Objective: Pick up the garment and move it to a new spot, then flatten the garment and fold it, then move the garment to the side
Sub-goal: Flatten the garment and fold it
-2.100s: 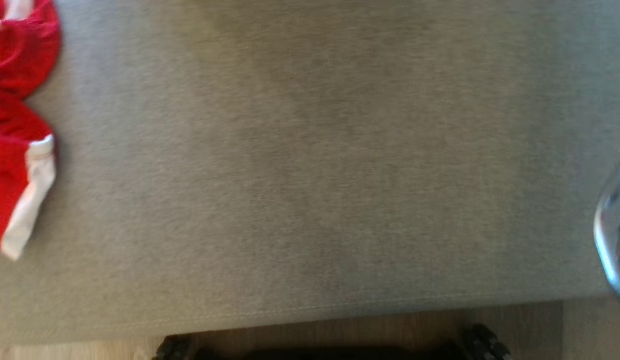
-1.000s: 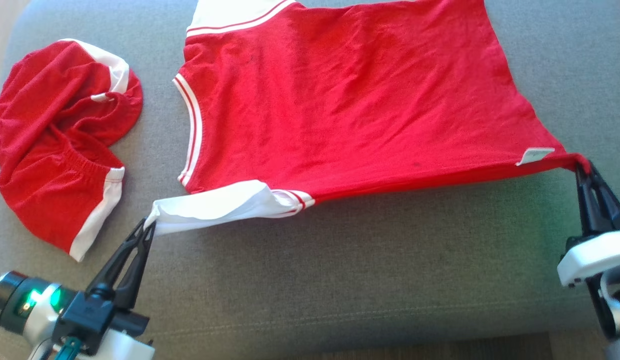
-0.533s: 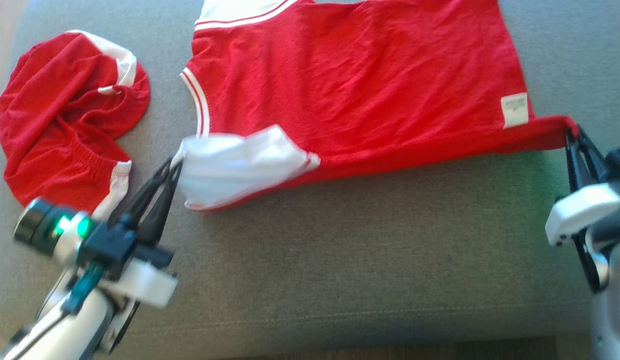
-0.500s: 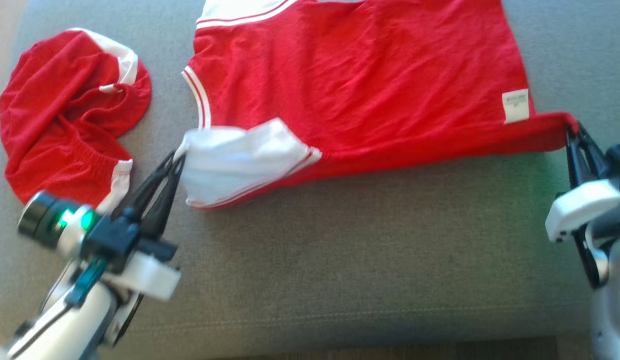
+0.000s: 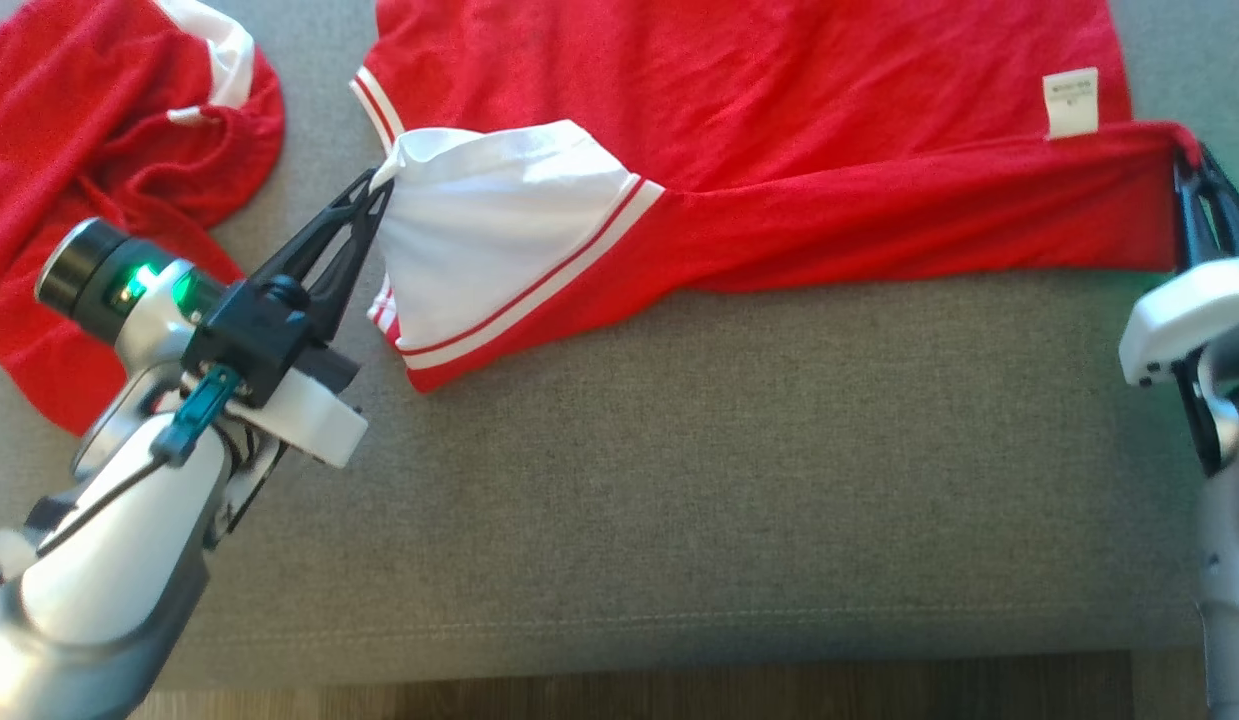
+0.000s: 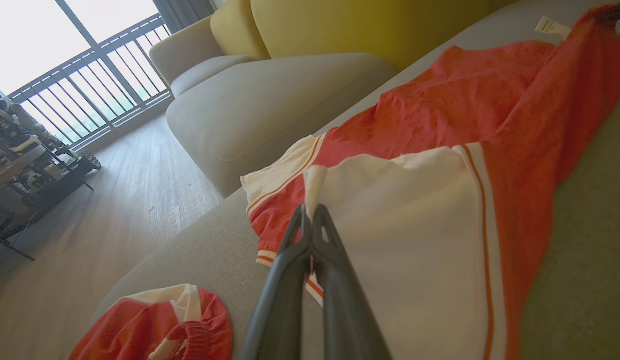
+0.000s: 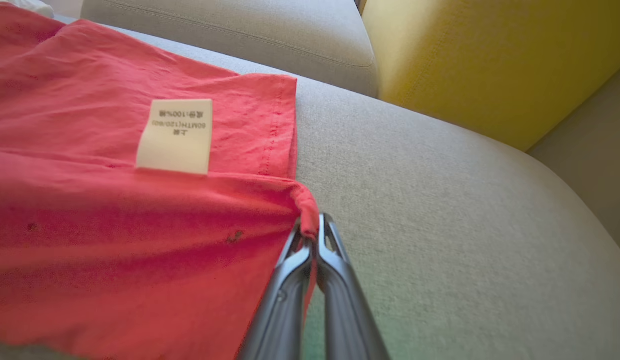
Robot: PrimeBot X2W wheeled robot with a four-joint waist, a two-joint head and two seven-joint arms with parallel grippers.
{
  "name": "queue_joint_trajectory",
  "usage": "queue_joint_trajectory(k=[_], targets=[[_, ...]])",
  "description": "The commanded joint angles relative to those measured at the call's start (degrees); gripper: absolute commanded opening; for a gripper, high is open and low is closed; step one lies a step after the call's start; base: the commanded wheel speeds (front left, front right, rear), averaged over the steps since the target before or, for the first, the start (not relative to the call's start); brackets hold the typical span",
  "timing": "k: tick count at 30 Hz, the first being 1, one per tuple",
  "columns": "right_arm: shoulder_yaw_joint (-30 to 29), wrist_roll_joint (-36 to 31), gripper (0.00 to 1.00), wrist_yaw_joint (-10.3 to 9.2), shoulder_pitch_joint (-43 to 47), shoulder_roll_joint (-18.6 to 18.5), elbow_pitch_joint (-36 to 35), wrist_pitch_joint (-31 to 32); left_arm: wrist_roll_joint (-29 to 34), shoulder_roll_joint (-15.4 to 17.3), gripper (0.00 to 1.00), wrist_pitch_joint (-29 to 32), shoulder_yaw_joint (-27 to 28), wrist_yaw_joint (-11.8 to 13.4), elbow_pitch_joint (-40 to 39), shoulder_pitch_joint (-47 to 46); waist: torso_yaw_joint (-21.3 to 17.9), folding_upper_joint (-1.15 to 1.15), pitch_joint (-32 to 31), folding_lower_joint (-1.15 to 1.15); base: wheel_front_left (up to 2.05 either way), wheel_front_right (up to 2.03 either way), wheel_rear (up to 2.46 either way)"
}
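Fingers are pinching shut on the red cloth T-shirt with white sleeves (image 5: 779,110) — our left gripper (image 5: 377,188) on a sleeve tip, our right gripper (image 5: 1187,165) on the hem corner. We are stretching it lengthwise across the grey fabric cushion (image 5: 679,450), near edge lying doubled toward the cushion's back.

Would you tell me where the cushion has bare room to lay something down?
The grey cushion lies bare between the shirt and the front seam. The far side is crowded: the shirt, plus another red garment beside the left claw.
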Motion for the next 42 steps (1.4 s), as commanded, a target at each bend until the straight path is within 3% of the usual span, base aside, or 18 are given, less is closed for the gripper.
queue_joint_trajectory(k=[1, 3, 6, 7, 9, 11, 13, 15, 16, 18, 19, 20, 21, 28, 37, 42], targets=[[1.01, -0.31, 0.0, -0.03, -0.41, -0.64, -1.59, -0.54, 0.25, 1.82, 0.0, -0.28, 2.98, 0.19, -1.3, -1.66, -0.16, 0.0, 0.84, 0.0, 0.0, 0.0, 0.0], [1.6, -1.14, 0.0, -0.03, -2.47, -0.79, -0.06, -0.79, 1.55, 1.1, 0.0, -0.28, 2.59, -1.27, 1.45, -3.65, -0.34, 0.0, 2.31, 0.0, 0.0, 0.0, 0.0], [2.53, -1.6, 0.0, -0.03, -4.25, -0.64, 1.42, -1.45, 3.26, 0.52, 0.0, -0.28, 2.43, -1.52, 4.41, -5.85, -0.52, 0.0, 3.12, 0.0, 0.0, 0.0, 0.0], [2.78, -1.73, 0.0, -0.03, -4.74, -0.57, 1.86, -1.69, 3.81, 0.26, 0.03, -0.28, 2.52, -1.26, 5.09, -6.54, -0.6, 0.0, 3.25, 0.0, 0.0, 0.0, 0.0], [3.53, -1.75, 0.0, -0.03, -5.5, -0.33, 2.77, -2.22, 4.57, -0.2, 0.23, -0.28, 2.72, -0.74, 6.1, -7.45, -0.85, 0.0, 3.32, 0.0, 0.0, 0.0, 0.0], [4.51, -1.68, 0.0, -0.03, -6.13, -0.34, 3.67, -3.1, 5.45, -0.47, 0.26, -0.28, 3.06, 0.27, 6.92, -8.1, -1.2, 0.0, 3.18, 0.0, 0.0, 0.0, 0.0], [4.9, -1.97, 0.0, -0.03, -6.66, -0.37, 4.41, -4.13, 6.29, -0.61, 0.24, -0.28, 3.38, 1.56, 7.31, -8.4, -1.58, 0.0, 2.86, 0.0, 0.0, 0.0, 0.0], [5.02, -2.08, 0.0, -0.03, -7.12, -0.19, 5.28, -4.73, 7.0, -0.55, 0.11, -0.28, 3.58, 2.66, 7.72, -8.47, -1.9, 0.0, 2.57, 0.0, 0.0, 0.0, 0.0], [5.02, -2.21, 0.0, -0.03, -7.35, -0.12, 5.62, -5.22, 7.28, -0.54, 0.0, -0.28, 3.81, 3.41, 7.7, -8.53, -2.05, 0.0, 2.45, 0.0, 0.0, 0.0, 0.0], [4.98, -2.47, 0.0, -0.03, -7.77, 0.11, 6.5, -5.86, 7.36, -0.56, 0.0, -0.28, 4.11, 4.25, 8.01, -8.41, -2.28, 0.0, 2.21, 0.0, 0.0, 0.0, 0.0], [4.82, -2.39, 0.0, -0.03, -8.03, 0.39, 7.01, -6.15, 7.15, -0.66, 0.07, -0.28, 4.28, 4.46, 8.32, -8.34, -2.38, 0.0, 2.1, 0.0, 0.0, 0.0, 0.0], [4.63, -2.49, 0.48, -0.03, -8.31, 0.66, 7.49, -6.42, 6.66, -0.96, 0.48, -0.28, 4.53, 4.57, 8.76, -8.21, -2.47, 0.0, 1.99, 0.0, 0.0, 0.0, 0.0], [4.55, -2.72, 1.0, -0.03, -8.56, 0.92, 7.88, -6.77, 6.51, -1.15, 1.0, -0.28, 4.64, 4.74, 9.02, -8.14, -2.55, 0.0, 1.88, 0.0, 0.0, 0.0, 0.0], [0.15, -2.33, 1.0, -0.03, -6.55, 4.42, 5.92, -9.86, 1.2, -5.13, 1.0, -0.28, 8.72, 8.92, 3.03, -0.38, -2.42, 0.0, 0.12, 0.0, 0.0, 0.0, 0.0], [-0.9, 1.78, 1.0, -0.03, 0.48, 7.81, 1.44, -11.01, -7.78, -12.34, 1.0, -0.28, 11.53, 9.49, -2.03, 18.22, -3.39, 0.0, -3.93, 0.0, 0.0, 0.0, 0.0], [0.38, 3.97, 1.0, -0.03, 2.23, 7.94, 1.18, -10.86, -9.49, -13.15, 1.0, 0.25, 11.03, 8.75, 0.42, 20.98, -3.82, 0.0, -5.48, 0.0, 0.0, 0.0, 0.0]])
